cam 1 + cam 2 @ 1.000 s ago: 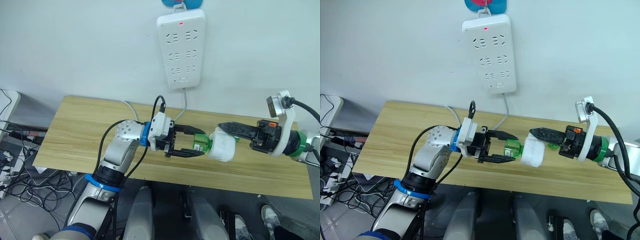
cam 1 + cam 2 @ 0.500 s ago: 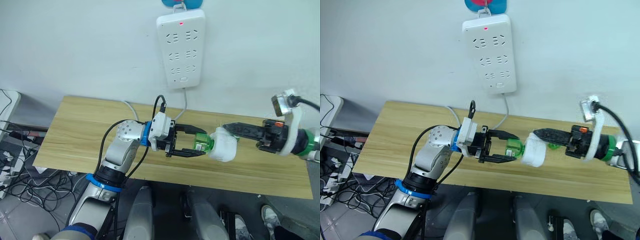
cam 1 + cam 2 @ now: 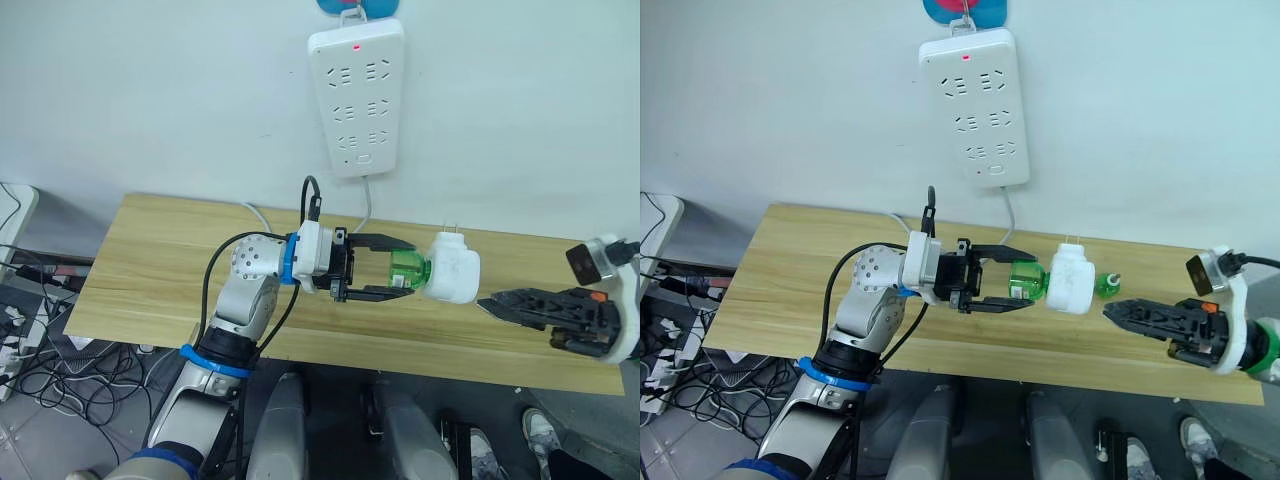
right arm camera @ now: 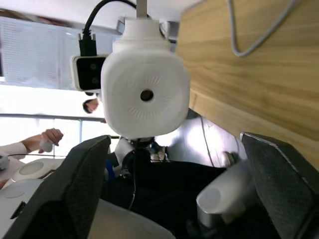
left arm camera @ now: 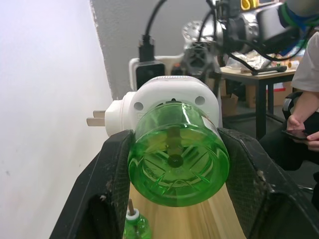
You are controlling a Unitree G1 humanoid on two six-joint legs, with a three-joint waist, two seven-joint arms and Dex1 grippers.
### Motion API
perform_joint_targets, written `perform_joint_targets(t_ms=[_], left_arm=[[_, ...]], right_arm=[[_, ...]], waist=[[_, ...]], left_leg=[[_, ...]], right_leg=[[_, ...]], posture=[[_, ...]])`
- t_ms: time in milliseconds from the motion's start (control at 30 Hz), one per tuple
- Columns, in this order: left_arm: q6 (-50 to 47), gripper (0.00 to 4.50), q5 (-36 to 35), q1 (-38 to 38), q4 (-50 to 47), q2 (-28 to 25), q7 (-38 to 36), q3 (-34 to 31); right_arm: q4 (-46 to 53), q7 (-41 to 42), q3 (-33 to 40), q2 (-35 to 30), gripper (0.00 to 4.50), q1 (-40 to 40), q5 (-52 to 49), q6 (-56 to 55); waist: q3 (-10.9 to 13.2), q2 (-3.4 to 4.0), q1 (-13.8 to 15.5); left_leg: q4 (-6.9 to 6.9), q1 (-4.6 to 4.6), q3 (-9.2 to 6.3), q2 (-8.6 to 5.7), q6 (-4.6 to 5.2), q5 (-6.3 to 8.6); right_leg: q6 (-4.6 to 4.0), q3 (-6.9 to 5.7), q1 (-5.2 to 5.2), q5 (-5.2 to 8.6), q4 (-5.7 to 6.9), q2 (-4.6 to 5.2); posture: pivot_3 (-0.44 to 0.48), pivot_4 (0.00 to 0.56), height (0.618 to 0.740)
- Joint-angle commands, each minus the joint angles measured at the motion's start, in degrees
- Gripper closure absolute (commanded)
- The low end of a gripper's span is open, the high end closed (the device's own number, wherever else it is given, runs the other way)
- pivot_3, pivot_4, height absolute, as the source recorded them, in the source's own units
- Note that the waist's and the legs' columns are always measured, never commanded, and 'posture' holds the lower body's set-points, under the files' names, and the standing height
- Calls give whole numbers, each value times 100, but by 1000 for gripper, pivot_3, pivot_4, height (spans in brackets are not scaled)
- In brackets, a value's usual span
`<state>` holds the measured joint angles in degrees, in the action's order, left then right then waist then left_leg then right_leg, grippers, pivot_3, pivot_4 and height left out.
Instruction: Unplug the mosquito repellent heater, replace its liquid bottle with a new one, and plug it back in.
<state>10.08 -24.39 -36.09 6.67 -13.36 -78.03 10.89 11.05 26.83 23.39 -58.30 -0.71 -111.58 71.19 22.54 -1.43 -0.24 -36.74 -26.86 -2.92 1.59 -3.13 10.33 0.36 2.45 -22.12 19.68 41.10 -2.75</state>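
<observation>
Both fingers [image 5: 112,174] around bottle [image 5: 178,159] (heater-mounted)

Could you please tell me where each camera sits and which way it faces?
Left and right eye views: head cameras, looking down over the table and both arms.
Left wrist view: along the left gripper at the green bottle it clamps.
Right wrist view: along the open right gripper at the heater.
All views share the heater.
</observation>
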Motion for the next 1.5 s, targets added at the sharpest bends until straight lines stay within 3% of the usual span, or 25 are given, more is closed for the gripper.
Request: perform_joint_targets(t_ms=[33, 400, 667, 900, 1100, 1400, 1500], left_arm=[[36, 2184, -114, -50, -176, 18, -41, 11], [-86, 2184, -160, -7, -287, 24, -64, 70], [-204, 2184, -204, 63, -441, -2, -78, 81], [-280, 2184, -203, 116, -546, -38, -76, 82], [-308, 2184, -194, 104, -550, -20, -80, 91], [-434, 2184, -84, 126, -535, -124, -112, 187], [-641, 1218, -108, 96, -536, -200, -83, 196]], right_arm=[[357, -263, 95, 373, 51, 151, -142, -373], [684, -413, -222, 684, 51, 443, -142, -580], [889, -1168, -451, 1339, 51, 927, -142, -945], [906, -1026, -447, 1210, 51, 855, -142, -816], [891, -848, -422, 1085, 1427, 772, -142, -767], [920, -911, -442, 1043, 1427, 788, -142, -836], [923, -973, -453, 1005, 1427, 810, -142, -840]], waist=[[0, 0, -2], [0, 0, 6], [0, 0, -1], [0, 0, 4], [0, 0, 3], [0, 0, 2], [0, 0, 0]], left_leg=[[0, 0, 0, -1, 0, 0], [0, -2, -3, -2, -3, -2], [1, -2, -5, 0, -5, -3], [1, -2, -5, -1, -7, -4], [1, -1, -4, 0, -7, -4], [1, -2, -4, -1, -7, -4], [1, -1, -4, -1, -5, -3]], right_leg=[[0, 1, 0, 0, 0, 0], [0, -1, 0, 0, -2, -1], [0, -2, 0, 0, 0, -2], [-1, -2, 0, 0, 0, -1], [-1, -2, 0, 0, 0, 0], [-1, -2, 0, 0, 0, -1], [-1, -1, 0, 0, 0, 0]], posture=[[7, 378, 740], [6, 376, 740], [15, 374, 740], [16, 371, 740], [11, 372, 740], [7, 373, 740], [7, 373, 740]])
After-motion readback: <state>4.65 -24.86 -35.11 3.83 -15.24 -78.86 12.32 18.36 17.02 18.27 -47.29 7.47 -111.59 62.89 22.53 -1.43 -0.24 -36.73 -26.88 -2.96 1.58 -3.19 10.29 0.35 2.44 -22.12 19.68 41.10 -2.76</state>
